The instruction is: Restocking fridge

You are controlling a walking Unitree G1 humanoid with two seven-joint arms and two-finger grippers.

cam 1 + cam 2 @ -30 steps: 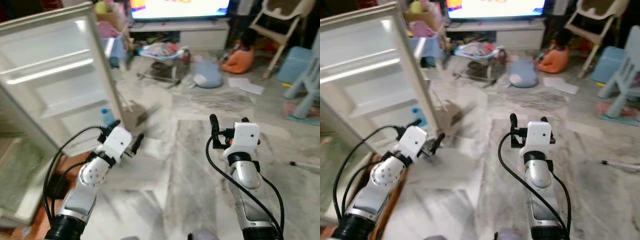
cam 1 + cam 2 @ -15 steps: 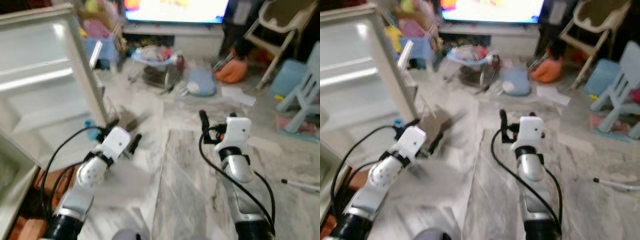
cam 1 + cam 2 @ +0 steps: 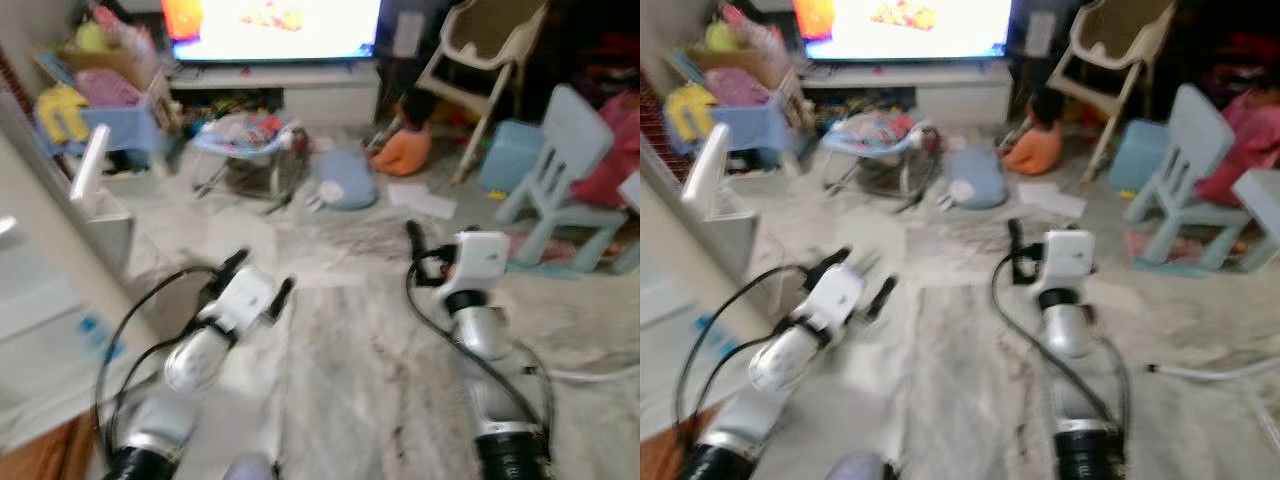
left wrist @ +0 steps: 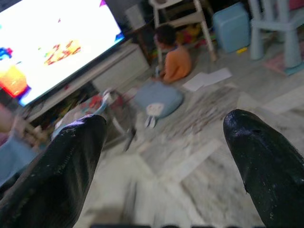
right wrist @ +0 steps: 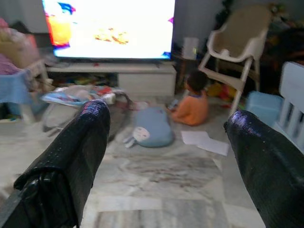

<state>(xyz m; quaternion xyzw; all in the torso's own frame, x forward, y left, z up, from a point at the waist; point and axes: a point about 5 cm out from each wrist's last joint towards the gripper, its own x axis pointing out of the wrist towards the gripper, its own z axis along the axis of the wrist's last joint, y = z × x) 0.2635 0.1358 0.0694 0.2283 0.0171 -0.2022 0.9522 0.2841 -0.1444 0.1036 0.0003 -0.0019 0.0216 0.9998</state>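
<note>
your left gripper point(image 3: 258, 278) and right gripper point(image 3: 432, 240) hang over the marble floor point(image 3: 340, 340), fingers spread wide, nothing held. the white fridge door point(image 3: 40, 250) sits at your far left, blurred. ahead you face a lit tv point(image 3: 270, 25), a small person in orange point(image 5: 192, 102), a high chair point(image 3: 480, 50).
</note>
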